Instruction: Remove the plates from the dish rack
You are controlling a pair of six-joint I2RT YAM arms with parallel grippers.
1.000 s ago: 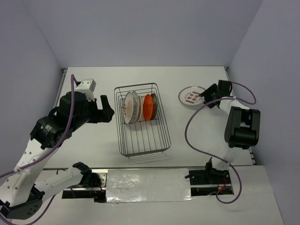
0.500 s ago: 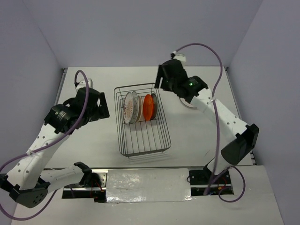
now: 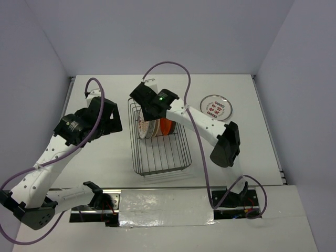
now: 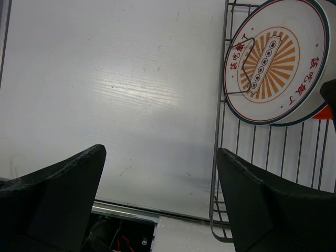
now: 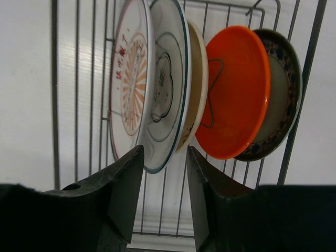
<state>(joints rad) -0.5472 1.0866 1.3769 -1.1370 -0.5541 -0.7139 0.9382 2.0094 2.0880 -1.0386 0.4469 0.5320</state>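
The dish rack (image 3: 168, 155) stands mid-table with several plates upright in it. In the right wrist view they read left to right: sunburst plate (image 5: 128, 86), teal-rimmed plate (image 5: 169, 79), cream plate (image 5: 198, 79), orange plate (image 5: 239, 89) and a dark-rimmed plate (image 5: 286, 100). My right gripper (image 5: 164, 168) is open above the rack (image 3: 148, 113), and the teal-rimmed plate's edge shows between its fingers. My left gripper (image 4: 160, 194) (image 3: 118, 125) is open and empty, left of the rack. A white plate with red marks (image 3: 216, 106) lies flat on the table at the right.
The rack's wire wall (image 4: 218, 131) runs just inside my left gripper's right finger. The sunburst plate (image 4: 273, 60) faces the left wrist camera. The table's near edge with electronics shows at the bottom of the left wrist view (image 4: 126, 239).
My right arm has swung from the white plate at the right across to the rack, leaving that plate on the table. My left arm has shifted slightly beside the rack.
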